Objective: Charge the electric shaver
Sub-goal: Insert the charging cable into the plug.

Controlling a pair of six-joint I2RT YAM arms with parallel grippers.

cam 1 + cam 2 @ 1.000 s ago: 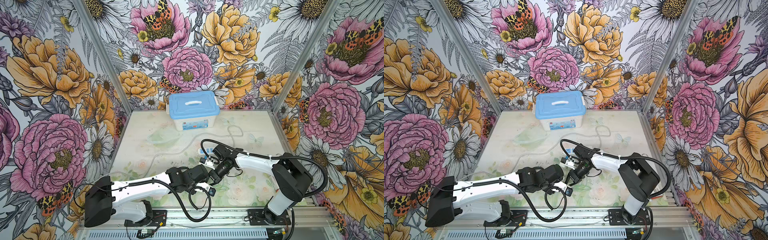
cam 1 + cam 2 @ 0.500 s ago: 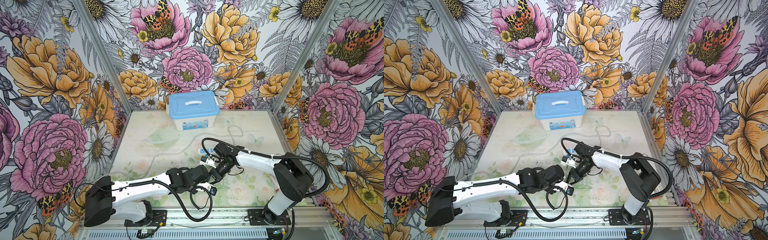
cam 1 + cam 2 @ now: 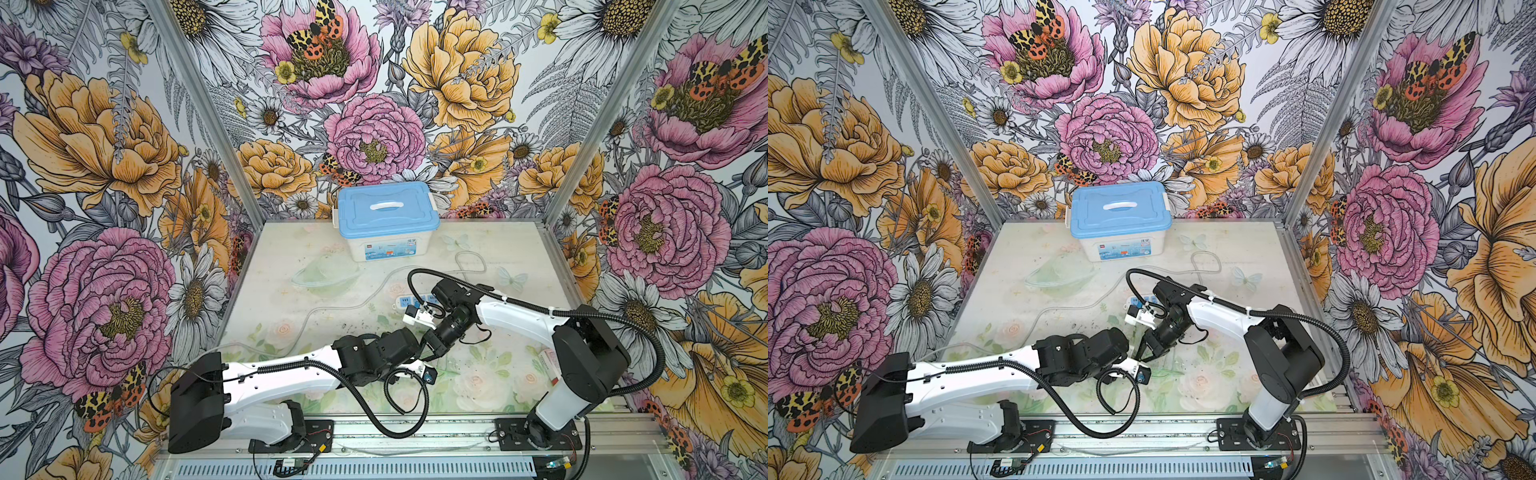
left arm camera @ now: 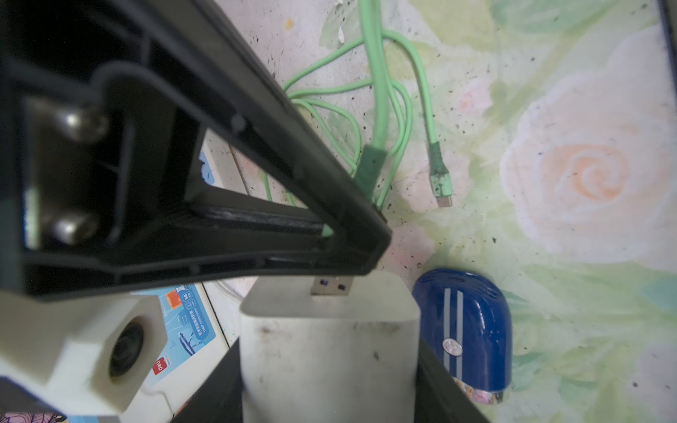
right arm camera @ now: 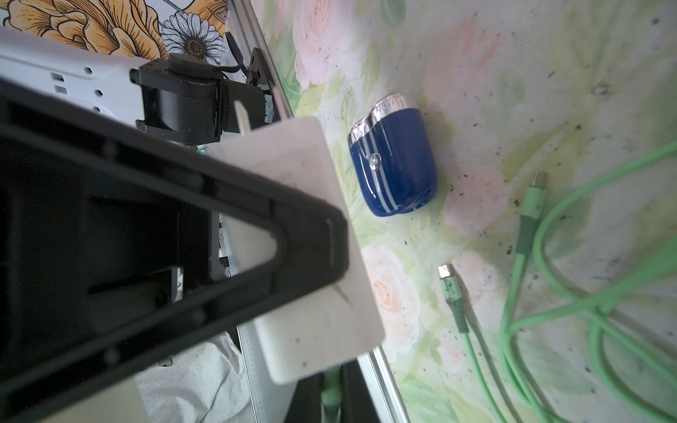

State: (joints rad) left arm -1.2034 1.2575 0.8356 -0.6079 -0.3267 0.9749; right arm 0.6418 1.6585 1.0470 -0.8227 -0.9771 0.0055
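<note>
Left wrist: shaver [image 4: 465, 329] beside left hand [image 4: 328, 351]

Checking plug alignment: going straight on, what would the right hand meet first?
The white charger block in the left hand; the USB plug gripped by the right hand looks almost on it, contact unclear.

A blue-lidded box [image 3: 388, 220] sits at the back of the tabletop [image 3: 291, 299], a white power strip [image 3: 409, 300] lies midway, and a loose green cable [image 4: 384, 91] and a white charger block [image 4: 329, 348] are nearer the front.
</note>
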